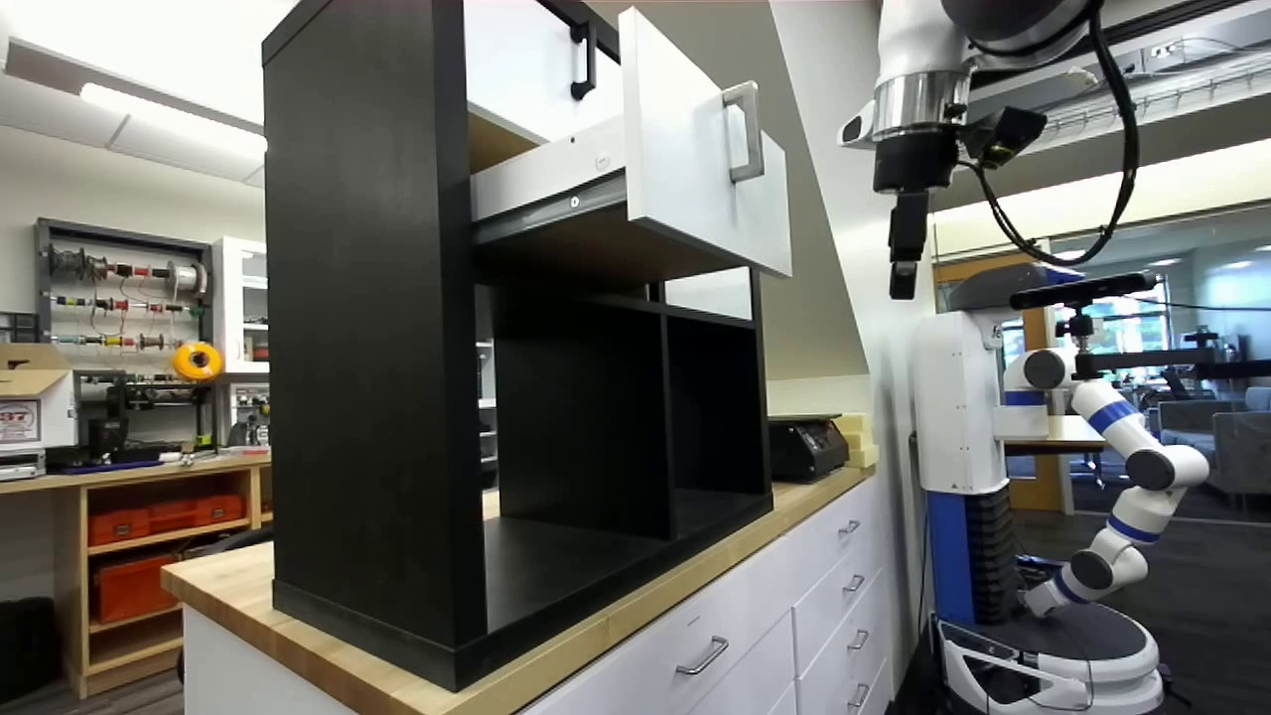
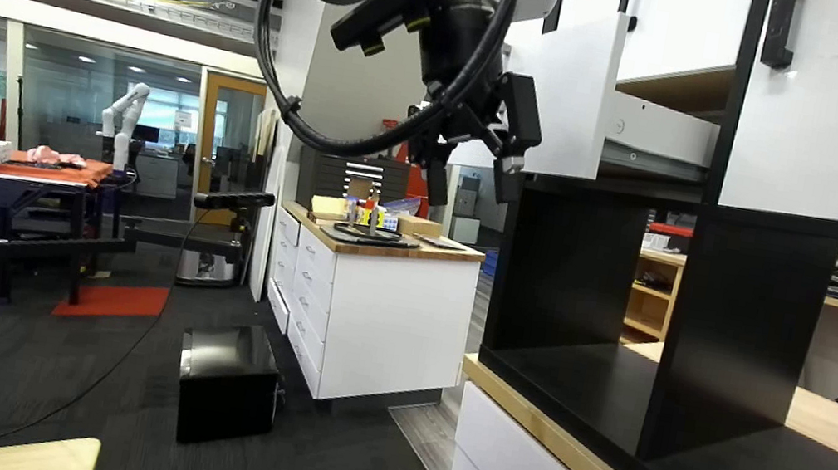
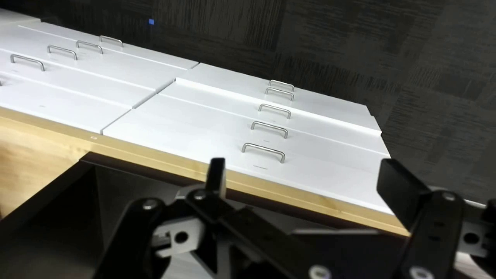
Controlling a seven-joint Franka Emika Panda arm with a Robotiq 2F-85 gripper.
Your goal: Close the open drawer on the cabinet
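Observation:
The black cabinet stands on a wooden counter and also shows in an exterior view. The drawer sticks out of its upper row, with a white front, a grey bar handle, pale side and dark tan underside. In an exterior view the drawer is partly hidden behind my gripper. My gripper hangs pointing down in front of the drawer front, apart from it. In the wrist view my gripper has its fingers spread wide with nothing between them. It looks down on the counter edge; the drawer is not clearly seen there.
The wooden counter has white drawers with silver handles below. A black device sits on it past the cabinet. Another white robot stands behind. A black box is on the floor by a white cupboard.

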